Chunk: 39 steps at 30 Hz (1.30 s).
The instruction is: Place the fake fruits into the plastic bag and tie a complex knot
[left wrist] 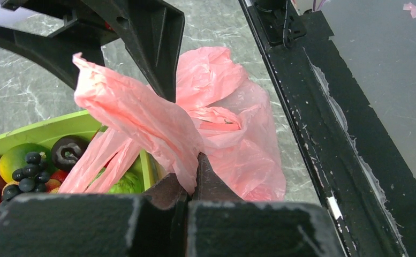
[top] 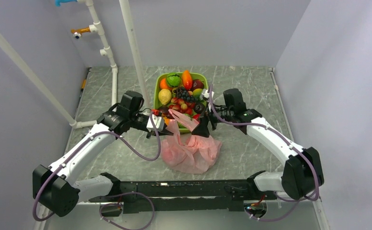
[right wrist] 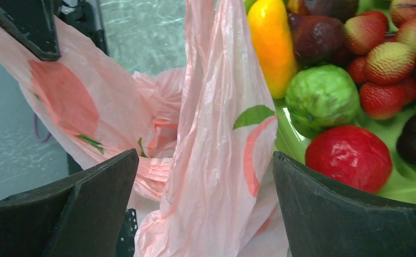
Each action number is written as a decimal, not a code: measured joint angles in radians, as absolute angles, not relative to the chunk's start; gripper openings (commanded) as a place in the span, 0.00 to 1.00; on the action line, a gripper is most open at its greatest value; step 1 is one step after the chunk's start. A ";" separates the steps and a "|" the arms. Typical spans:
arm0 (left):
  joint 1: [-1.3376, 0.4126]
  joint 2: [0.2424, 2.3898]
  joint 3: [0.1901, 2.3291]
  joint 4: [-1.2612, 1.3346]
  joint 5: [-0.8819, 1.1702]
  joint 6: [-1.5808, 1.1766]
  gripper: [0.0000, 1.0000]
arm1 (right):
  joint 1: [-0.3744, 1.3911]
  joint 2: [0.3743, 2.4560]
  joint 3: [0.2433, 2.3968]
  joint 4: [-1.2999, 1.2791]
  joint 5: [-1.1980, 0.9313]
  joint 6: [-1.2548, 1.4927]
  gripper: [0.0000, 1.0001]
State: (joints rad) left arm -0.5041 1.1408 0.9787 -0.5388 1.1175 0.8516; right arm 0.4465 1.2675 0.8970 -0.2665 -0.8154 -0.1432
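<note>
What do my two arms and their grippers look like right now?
The left arm and right arm have white shells, black joints and a loose purple cable each. The left gripper and right gripper are matte black with wedge fingers.

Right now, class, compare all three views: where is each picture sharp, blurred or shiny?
Top external: evenly lit, sharp, no hard shadows round the plastic bag. Left wrist: near jaws dark and soft, bag crisp. Right wrist: near jaws slightly blurred; yellow-orange fruit shows a glossy sheen.
</note>
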 measured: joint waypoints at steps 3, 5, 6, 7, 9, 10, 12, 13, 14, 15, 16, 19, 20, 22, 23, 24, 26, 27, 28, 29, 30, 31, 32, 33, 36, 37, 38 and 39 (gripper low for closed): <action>-0.504 1.160 0.997 -0.566 1.118 0.880 0.00 | 0.451 1.314 0.925 -0.265 -0.866 -0.142 0.97; -0.503 1.171 1.011 -0.584 1.118 0.904 0.00 | 0.455 1.342 0.934 -0.255 -0.883 -0.142 0.92; -0.503 1.178 1.020 -0.598 1.117 0.918 0.00 | 0.455 1.358 0.936 -0.249 -0.888 -0.142 0.91; -0.503 1.185 1.030 -0.613 1.116 0.931 0.00 | 0.457 1.377 0.936 -0.242 -0.892 -0.145 0.90; -0.503 1.203 1.055 -0.641 1.112 0.956 0.00 | 0.458 1.410 0.936 -0.239 -0.891 -0.153 0.84; -0.503 1.214 1.073 -0.663 1.109 0.972 0.00 | 0.458 1.429 0.936 -0.238 -0.891 -0.159 0.73; -0.503 1.239 1.106 -0.702 1.094 1.005 0.00 | 0.458 1.454 0.934 -0.237 -0.887 -0.169 0.44; -0.503 1.254 1.126 -0.725 1.082 1.019 0.00 | 0.458 1.455 0.928 -0.233 -0.882 -0.165 0.31; -0.503 1.264 1.138 -0.736 1.073 1.033 0.00 | 0.460 1.452 0.925 -0.229 -0.880 -0.168 0.16; -0.503 1.284 1.161 -0.767 1.058 1.054 0.00 | 0.461 1.445 0.921 -0.220 -0.876 -0.160 0.03; -0.503 1.302 1.183 -0.794 1.048 1.071 0.00 | 0.462 1.437 0.918 -0.215 -0.871 -0.157 0.00; -0.506 1.369 1.267 -0.873 1.020 1.120 0.00 | 0.472 1.383 0.903 -0.199 -0.850 -0.106 0.00; -0.509 1.393 1.297 -0.898 1.011 1.134 0.00 | 0.478 1.360 0.899 -0.194 -0.844 -0.087 0.00; -0.522 1.445 1.365 -0.948 0.991 1.162 0.00 | 0.497 1.309 0.894 -0.183 -0.836 -0.046 0.00; -0.535 1.472 1.397 -0.967 0.977 1.171 0.00 | 0.509 1.287 0.892 -0.175 -0.834 -0.022 0.00; -0.548 1.494 1.421 -0.976 0.963 1.179 0.00 | 0.518 1.271 0.891 -0.169 -0.834 -0.004 0.00; -0.571 1.522 1.440 -0.978 0.941 1.187 0.00 | 0.540 1.243 0.884 -0.156 -0.834 0.040 0.03; -0.585 1.533 1.441 -0.976 0.925 1.187 0.00 | 0.550 1.236 0.879 -0.154 -0.834 0.059 0.11; -0.596 1.540 1.441 -0.976 0.910 1.186 0.00 | 0.555 1.232 0.875 -0.154 -0.834 0.074 0.21; -0.605 1.544 1.441 -0.974 0.897 1.186 0.00 | 0.559 1.231 0.870 -0.156 -0.834 0.091 0.32; -0.614 1.548 1.441 -0.970 0.884 1.186 0.00 | 0.560 1.230 0.863 -0.155 -0.834 0.107 0.46; -0.623 1.549 1.441 -0.967 0.873 1.187 0.00 | 0.560 1.230 0.857 -0.155 -0.835 0.121 0.53; -0.630 1.550 1.441 -0.966 0.865 1.189 0.00 | 0.560 1.226 0.849 -0.154 -0.835 0.133 0.55; -0.638 1.550 1.441 -0.964 0.857 1.190 0.00 | 0.560 1.221 0.839 -0.147 -0.834 0.144 0.56; -0.660 1.552 1.441 -0.960 0.843 1.190 0.00 | 0.561 1.206 0.819 -0.131 -0.833 0.167 0.58; -0.666 1.554 1.441 -0.957 0.839 1.190 0.00 | 0.563 1.205 0.818 -0.125 -0.828 0.170 0.57; -0.673 1.555 1.441 -0.955 0.835 1.190 0.00 | 0.566 1.205 0.818 -0.117 -0.823 0.178 0.57; -0.680 1.558 1.441 -0.953 0.832 1.190 0.01 | 0.568 1.206 0.818 -0.110 -0.819 0.184 0.57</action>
State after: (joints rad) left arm -0.6796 1.5581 1.4406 -0.9531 0.8318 1.1896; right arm 0.5682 1.2057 0.8185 -0.1097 -0.8188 0.1844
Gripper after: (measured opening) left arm 0.012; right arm 0.573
